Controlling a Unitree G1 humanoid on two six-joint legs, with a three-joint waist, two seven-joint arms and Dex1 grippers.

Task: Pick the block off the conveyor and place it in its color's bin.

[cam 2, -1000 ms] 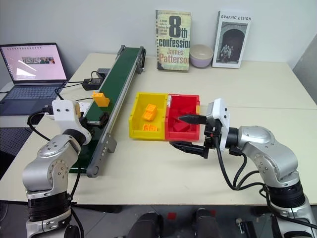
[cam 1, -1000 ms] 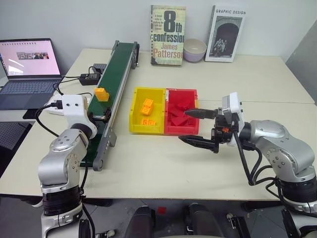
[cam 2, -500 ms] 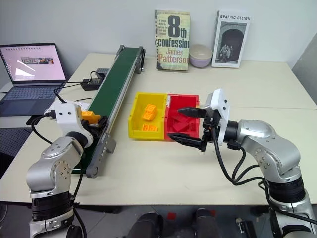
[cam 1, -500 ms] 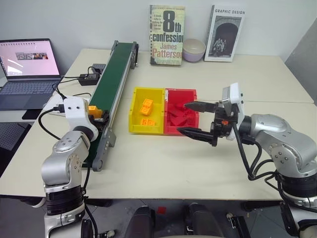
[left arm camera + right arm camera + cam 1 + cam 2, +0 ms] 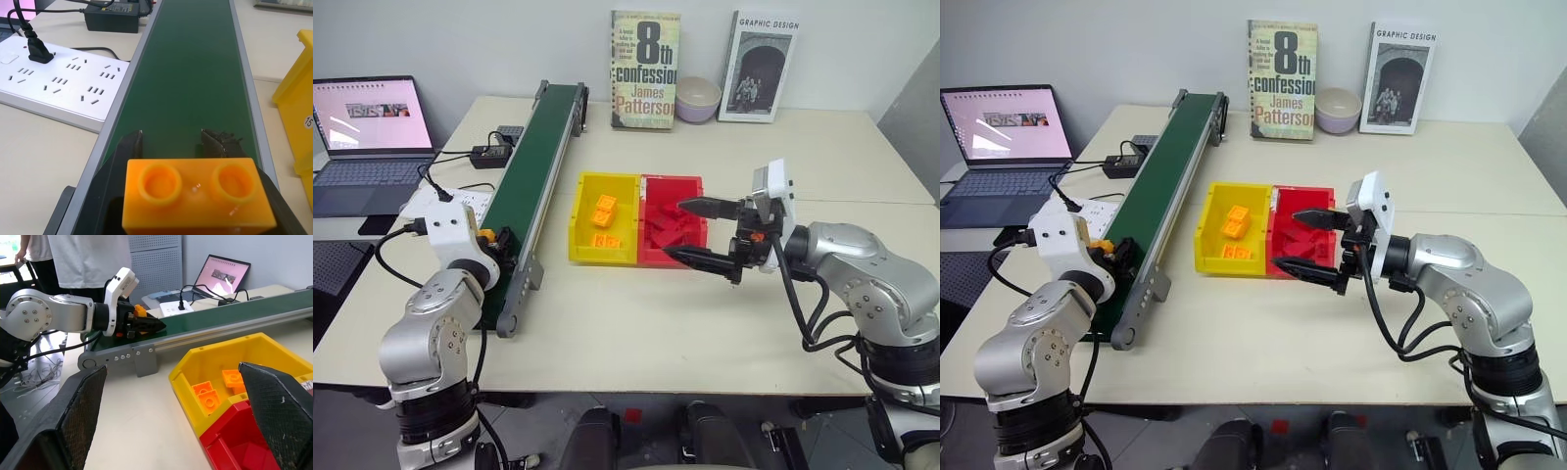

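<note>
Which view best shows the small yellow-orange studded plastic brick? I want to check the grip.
The left wrist view: the small yellow-orange studded plastic brick sits close up, clamped between the left gripper's fingers. The right wrist view shows it small and distant; the eye views show just an orange sliver.

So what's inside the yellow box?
The yellow bin holds orange bricks like the block; I count three. Its near wall hides part of the floor, so more may be there.
</note>
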